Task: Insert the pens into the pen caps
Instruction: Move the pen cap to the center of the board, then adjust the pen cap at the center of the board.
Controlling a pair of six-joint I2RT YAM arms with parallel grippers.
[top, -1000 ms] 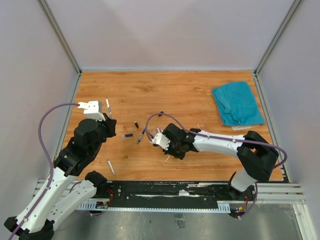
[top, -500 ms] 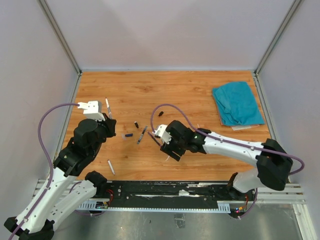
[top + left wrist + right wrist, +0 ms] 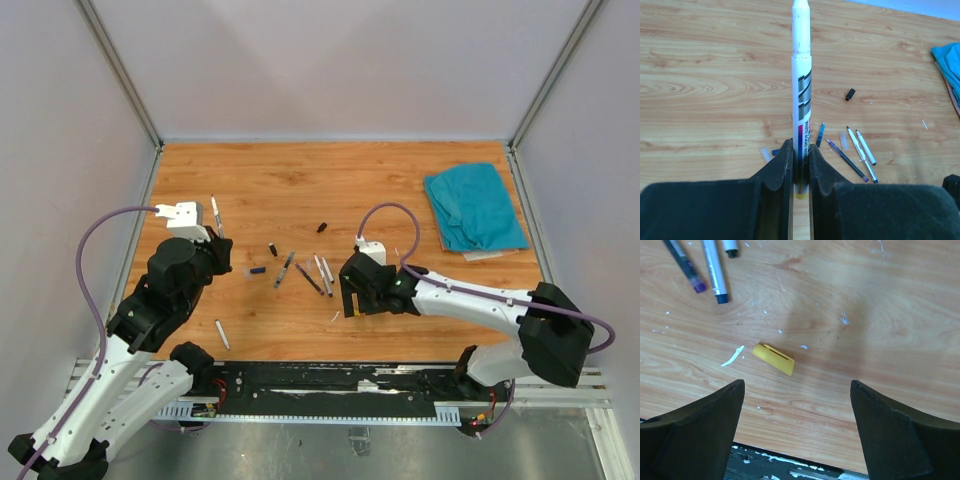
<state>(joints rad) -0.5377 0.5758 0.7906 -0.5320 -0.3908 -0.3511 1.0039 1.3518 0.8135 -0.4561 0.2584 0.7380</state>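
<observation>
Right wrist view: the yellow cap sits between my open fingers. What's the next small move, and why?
Probably lower the right gripper straight down and close on the yellow cap. Its jaws stand open with the cap lying loose on the table, slightly left of centre, and the left gripper holds a white pen ready for capping.

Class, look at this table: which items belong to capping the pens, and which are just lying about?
Belong to the job:
white marker pen with grey bands, clamped in the left tool; loose thin pens on the wood; stubby black cap; small yellow cap.

Just lying about:
folded teal cloth; pale scrap.
</observation>
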